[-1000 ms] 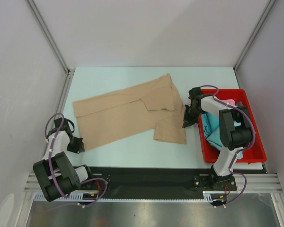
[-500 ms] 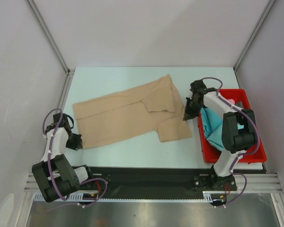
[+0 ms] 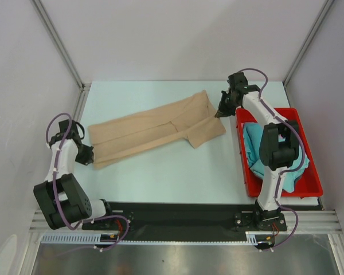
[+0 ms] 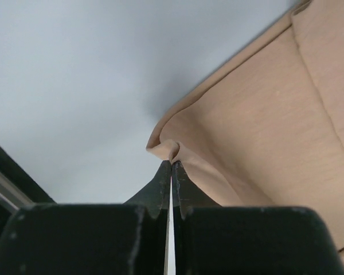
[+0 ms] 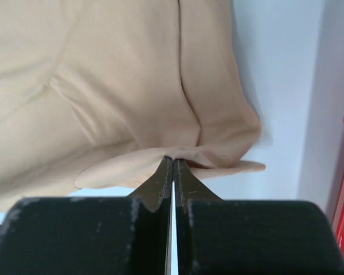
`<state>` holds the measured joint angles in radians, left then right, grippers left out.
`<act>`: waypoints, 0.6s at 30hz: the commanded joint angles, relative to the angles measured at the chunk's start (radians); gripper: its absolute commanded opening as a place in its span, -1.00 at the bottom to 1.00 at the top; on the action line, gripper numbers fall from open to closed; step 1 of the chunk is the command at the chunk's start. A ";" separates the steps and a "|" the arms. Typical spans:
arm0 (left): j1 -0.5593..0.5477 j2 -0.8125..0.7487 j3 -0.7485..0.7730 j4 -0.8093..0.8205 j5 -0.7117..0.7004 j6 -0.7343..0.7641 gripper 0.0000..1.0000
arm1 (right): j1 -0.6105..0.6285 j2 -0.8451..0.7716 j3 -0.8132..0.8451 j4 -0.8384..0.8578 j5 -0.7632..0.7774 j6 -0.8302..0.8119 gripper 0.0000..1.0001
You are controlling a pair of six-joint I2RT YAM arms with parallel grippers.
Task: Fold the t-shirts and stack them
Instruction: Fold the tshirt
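We see the tan t-shirt point(image 3: 155, 134) lying spread on the worktop point(image 3: 160, 183) btwn both arms. The left end effector point(image 3: 86, 154) is clenched on its left corner, and the right end effector point(image 3: 220, 112) is clenched on its right-end edge. A teal t-shirt point(image 3: 253, 146) lies in the red bin point(image 3: 312, 186), just beside the right arm.
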<state>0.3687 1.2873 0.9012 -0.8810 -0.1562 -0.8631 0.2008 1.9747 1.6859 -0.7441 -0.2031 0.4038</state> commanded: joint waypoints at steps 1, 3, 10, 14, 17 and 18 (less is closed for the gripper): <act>-0.004 0.046 0.067 0.073 -0.034 0.041 -0.99 | -0.021 0.050 0.130 0.011 0.002 0.015 -1.00; -0.002 0.090 0.088 0.088 -0.028 0.042 -0.99 | -0.024 0.084 0.164 0.020 -0.005 0.017 -1.00; -0.004 0.202 0.137 0.132 -0.002 0.068 -0.99 | -0.026 0.177 0.291 0.034 -0.041 0.044 -1.00; -0.002 0.250 0.162 0.157 0.012 0.076 -0.99 | -0.026 0.229 0.363 0.028 -0.045 0.043 -1.00; -0.004 0.291 0.185 0.166 0.023 0.078 -1.00 | -0.024 0.268 0.406 0.014 -0.045 0.038 -1.00; -0.004 0.300 0.191 0.165 0.023 0.078 -0.99 | -0.027 0.273 0.412 0.012 -0.045 0.040 -1.00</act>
<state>0.3683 1.5635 1.0386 -0.7456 -0.1333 -0.8093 0.1841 2.2303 2.0281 -0.7403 -0.2531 0.4370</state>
